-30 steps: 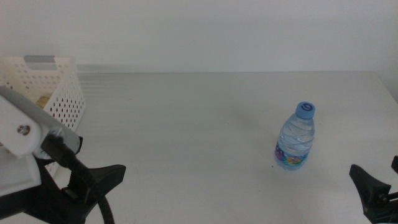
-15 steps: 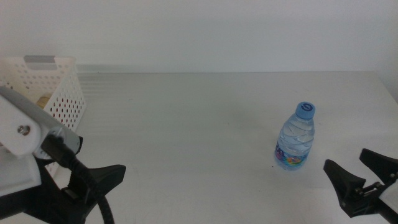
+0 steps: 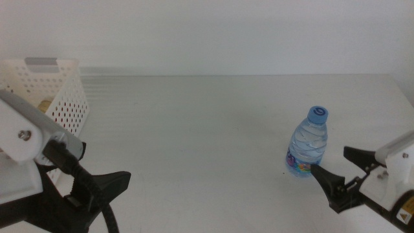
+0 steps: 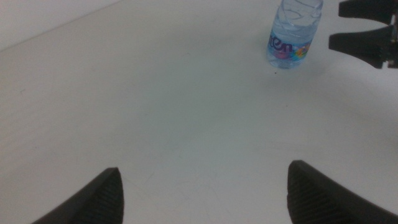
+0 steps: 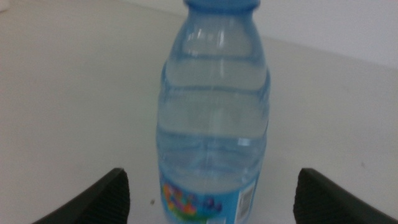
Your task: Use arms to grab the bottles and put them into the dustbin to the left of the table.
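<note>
A plain white wall (image 3: 213, 32) runs behind the whole scene, bare and evenly lit. It meets the far edge of the work surface in a straight line. The light is soft and diffuse, with only faint shadows. No floor, windows or other furniture show.

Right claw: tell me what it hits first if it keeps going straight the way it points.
The water bottle. The right claw is open and aimed at it, and in its wrist view the bottle stands upright, centred between the jaws, with nothing in between. How much gap remains is hard to judge.
</note>
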Tool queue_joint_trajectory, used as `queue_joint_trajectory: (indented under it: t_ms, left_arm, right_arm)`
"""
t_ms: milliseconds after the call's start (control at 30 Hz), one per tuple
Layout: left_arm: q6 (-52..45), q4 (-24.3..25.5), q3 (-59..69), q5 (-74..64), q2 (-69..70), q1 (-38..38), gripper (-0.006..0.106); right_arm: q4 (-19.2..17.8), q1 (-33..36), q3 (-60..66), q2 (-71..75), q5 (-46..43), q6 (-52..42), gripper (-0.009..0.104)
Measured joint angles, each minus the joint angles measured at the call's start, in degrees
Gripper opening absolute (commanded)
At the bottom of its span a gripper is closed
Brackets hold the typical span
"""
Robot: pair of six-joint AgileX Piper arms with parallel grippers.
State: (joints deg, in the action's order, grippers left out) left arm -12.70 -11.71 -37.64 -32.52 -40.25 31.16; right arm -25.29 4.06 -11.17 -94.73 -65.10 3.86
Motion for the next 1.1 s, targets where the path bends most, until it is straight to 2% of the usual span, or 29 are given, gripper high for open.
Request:
queue_joint_trajectory:
  t_ms: [533, 633, 733, 833, 967, 1000, 1100]
  left_arm:
    - [0.0, 0.0, 0.0, 0.0, 0.0, 0.0, 0.082]
    - [0.0, 0.0, 0.0, 0.0, 0.0, 0.0, 0.082]
    - [0.0, 0.0, 0.0, 0.0, 0.0, 0.0, 0.082]
    - [0.0, 0.0, 0.0, 0.0, 0.0, 0.0, 0.082]
    - [0.0, 0.0, 0.0, 0.0, 0.0, 0.0, 0.082]
    - [0.0, 0.0, 0.0, 0.0, 0.0, 0.0, 0.082]
    - [0.0, 0.0, 0.0, 0.0, 0.0, 0.0, 0.082]
  right_arm:
    - [-3.2, 1.1, -12.2, -8.2, -0.5, 3.7, 0.086]
    - [-3.3, 2.5, -14.0, -10.0, -0.5, 3.7, 0.082]
    - [-2.8, 3.2, -14.6, -11.2, -0.8, 3.7, 0.072]
    - [-1.4, 3.5, -14.6, -11.9, -0.6, 3.7, 0.050]
    - [-1.3, 3.6, -14.6, -12.0, -0.7, 3.8, 0.003]
    - [-1.5, 3.6, -14.6, -12.0, -0.7, 4.0, 0.000]
    - [-1.7, 4.5, -14.6, -11.9, -0.5, 5.0, 0.000]
